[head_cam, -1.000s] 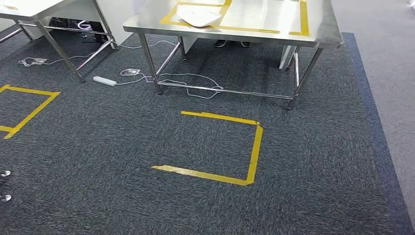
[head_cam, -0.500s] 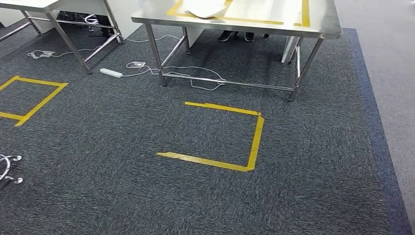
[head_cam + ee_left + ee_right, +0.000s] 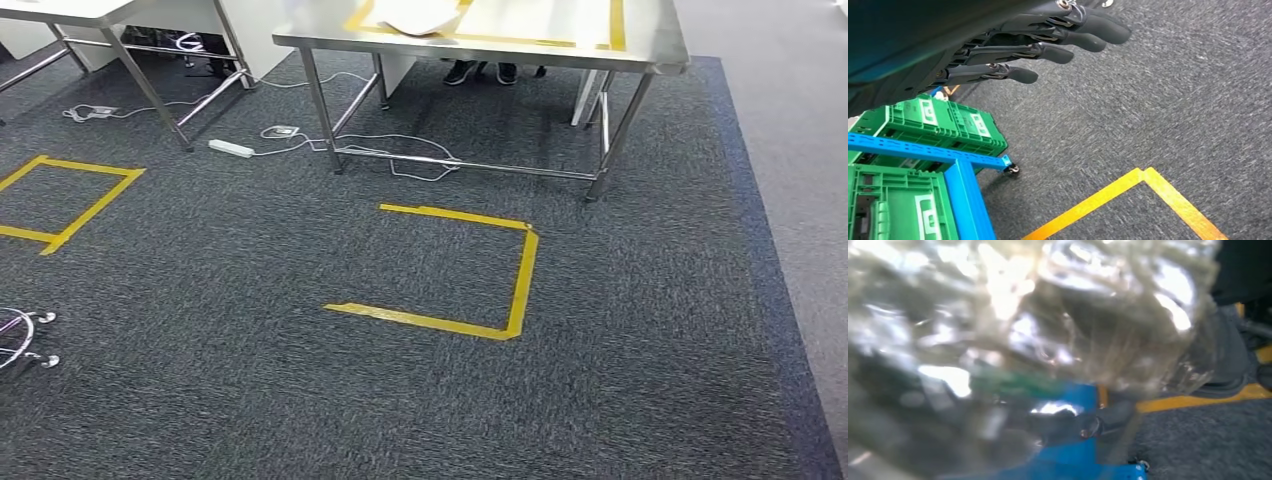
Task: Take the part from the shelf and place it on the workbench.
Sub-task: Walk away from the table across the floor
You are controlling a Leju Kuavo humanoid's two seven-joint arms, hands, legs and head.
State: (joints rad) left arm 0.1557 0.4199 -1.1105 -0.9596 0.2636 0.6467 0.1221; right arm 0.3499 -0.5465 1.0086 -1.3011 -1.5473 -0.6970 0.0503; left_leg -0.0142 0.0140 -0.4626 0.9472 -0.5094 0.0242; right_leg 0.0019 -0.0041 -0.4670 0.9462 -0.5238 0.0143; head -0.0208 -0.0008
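Observation:
A crinkled clear plastic bag (image 3: 1038, 330) with the part inside sits blurred and very close in the right wrist view. My right hand holds it, its fingers hidden behind the plastic. My left hand (image 3: 1048, 45) hangs over the carpet with its dark fingers stretched out and apart, holding nothing. The blue shelf (image 3: 960, 195) with green crates (image 3: 943, 125) stands close beside that hand. The steel workbench (image 3: 650, 45) stands at the far end of the carpet in the head view, yellow tape marked on its top.
A white sheet (image 3: 420, 15) lies on the workbench. A person's shoes (image 3: 480, 72) show under it. A yellow tape square (image 3: 520, 290) marks the carpet before it. A power strip (image 3: 230, 148) and cables lie between the tables. The casters (image 3: 35, 340) of a stool or chair stand at the left.
The whole head picture has shifted: the camera moved, so the workbench and tape square sit higher and the casters at the left edge have come further in.

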